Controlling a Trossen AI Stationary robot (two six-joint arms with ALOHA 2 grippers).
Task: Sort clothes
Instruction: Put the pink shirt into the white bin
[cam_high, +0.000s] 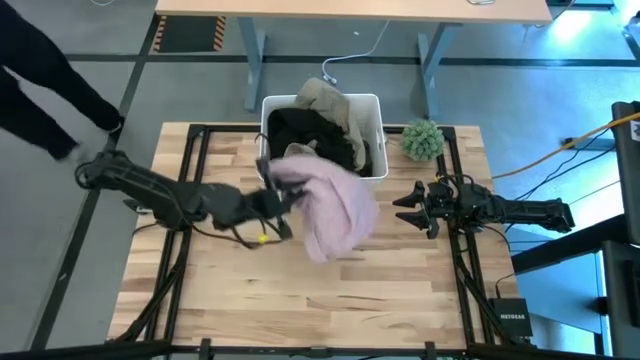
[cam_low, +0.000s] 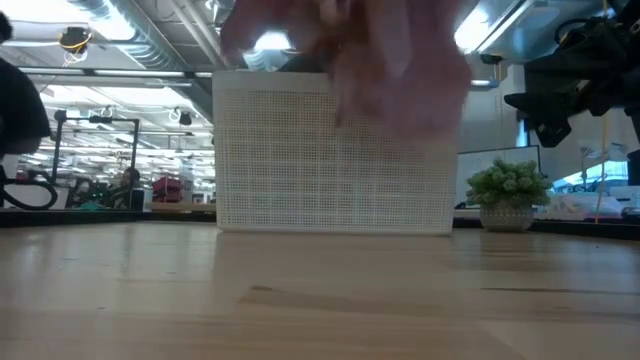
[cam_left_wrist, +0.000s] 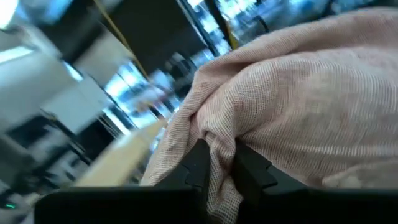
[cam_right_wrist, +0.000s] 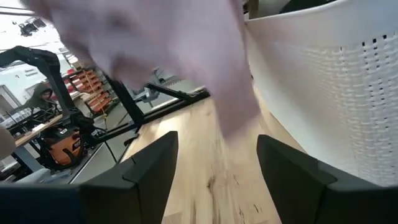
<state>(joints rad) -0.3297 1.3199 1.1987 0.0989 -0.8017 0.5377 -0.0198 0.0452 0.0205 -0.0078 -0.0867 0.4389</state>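
Two arms share the table, and going left to right the left gripper (cam_high: 283, 197) comes first: its fingers (cam_left_wrist: 200, 163) are pinched tight on a fold of the mottled pink garment (cam_high: 330, 203), which hangs lifted just in front of the white bin (cam_high: 372, 170) and drapes down toward the wooden table (cam_high: 240, 290). The low view suggests the cloth is clear of the tabletop, though it blurs there. To do this step well, I judge the arm should keep its hold and carry the garment fully away from the bin's front wall before lowering it — a trailing hem could snag the rim or drag the bin. Setting it down on bare wood, apart from other cloth, would keep the sorting legible.

Inside the bin, the black garment (cam_high: 310, 135) lies on top with the khaki-beige garment (cam_high: 330, 98) spilling over the far rim; both wait their turn.

Beyond the bin stands the small green plant (cam_high: 422, 139). Farthest right, the right gripper (cam_high: 412, 208) hovers above the table near the plant, fingers spread wide and holding nothing — well placed to take a free corner.
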